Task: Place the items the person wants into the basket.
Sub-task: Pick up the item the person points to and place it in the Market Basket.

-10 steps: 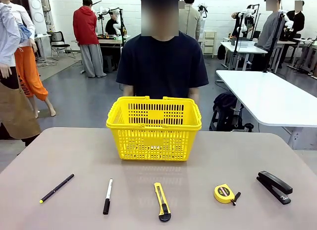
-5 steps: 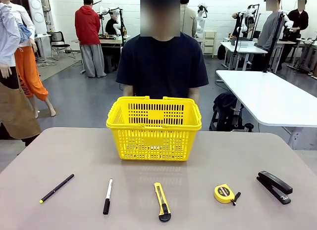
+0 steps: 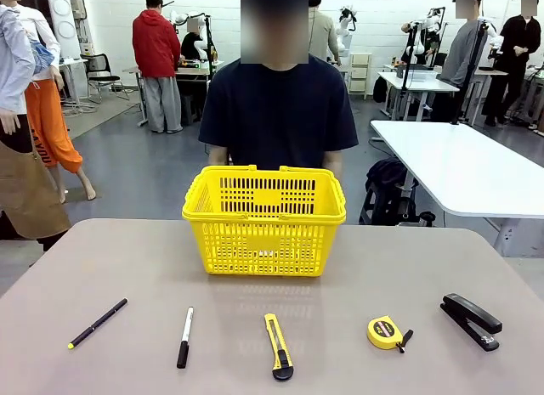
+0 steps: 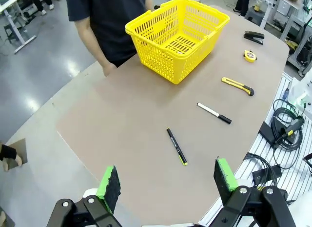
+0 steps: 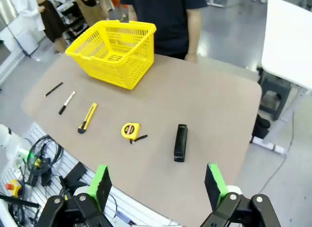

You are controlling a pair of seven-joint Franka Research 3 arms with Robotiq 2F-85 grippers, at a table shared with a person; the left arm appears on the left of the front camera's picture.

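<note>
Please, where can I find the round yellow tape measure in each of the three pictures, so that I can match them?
Front view: the tape measure lies low, right of centre, between the utility knife and the stapler.
Left wrist view: tape measure at upper right, just below the stapler.
Right wrist view: tape measure near the centre, left of the stapler.
Shared landmark: the yellow basket.

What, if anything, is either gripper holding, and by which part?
Nothing is held. The left gripper and right gripper are both open above the table; marker, stapler and tape measure lie on it.
</note>
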